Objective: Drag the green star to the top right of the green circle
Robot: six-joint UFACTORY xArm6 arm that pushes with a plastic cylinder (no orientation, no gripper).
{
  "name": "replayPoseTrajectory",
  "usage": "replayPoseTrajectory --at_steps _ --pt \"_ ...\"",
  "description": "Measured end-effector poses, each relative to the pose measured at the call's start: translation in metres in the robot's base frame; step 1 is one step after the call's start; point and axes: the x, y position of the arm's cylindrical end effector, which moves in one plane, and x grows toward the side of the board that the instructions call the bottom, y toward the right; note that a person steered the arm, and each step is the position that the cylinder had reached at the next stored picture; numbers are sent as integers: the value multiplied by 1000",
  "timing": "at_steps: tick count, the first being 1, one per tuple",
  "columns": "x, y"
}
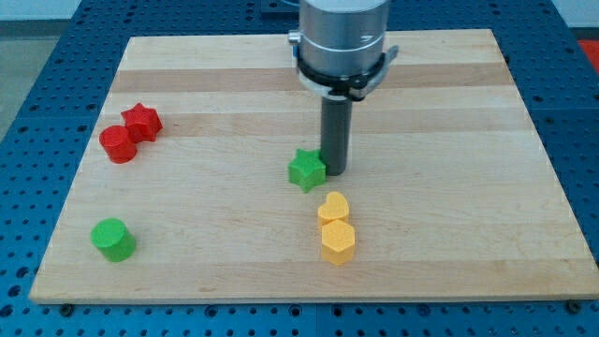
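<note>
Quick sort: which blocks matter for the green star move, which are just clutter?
In play:
- green star, at my tip on its left
- green circle, lower left of the board

Clutter:
- red star
- red circle, touching it
- yellow heart
- yellow hexagon, below the heart

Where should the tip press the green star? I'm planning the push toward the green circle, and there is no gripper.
Nothing can grip; my tip can only push. It sits at the green star's right side, and the green circle lies lower left. Pressing that right face, probably near mid-height between points, should drive it leftward.
</note>
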Motion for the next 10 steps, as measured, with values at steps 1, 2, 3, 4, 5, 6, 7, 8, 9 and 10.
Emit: replayPoseTrajectory --at_steps 1,2,3,4,5,6,7,8,9,10 --pt "10 -23" --pt "14 -50" --pt "17 -80" --pt "30 -107" --pt "43 -132" --pt "54 -159" --pt "63 -181" --pt "55 -179" --pt "23 -178" --pt "2 -178"
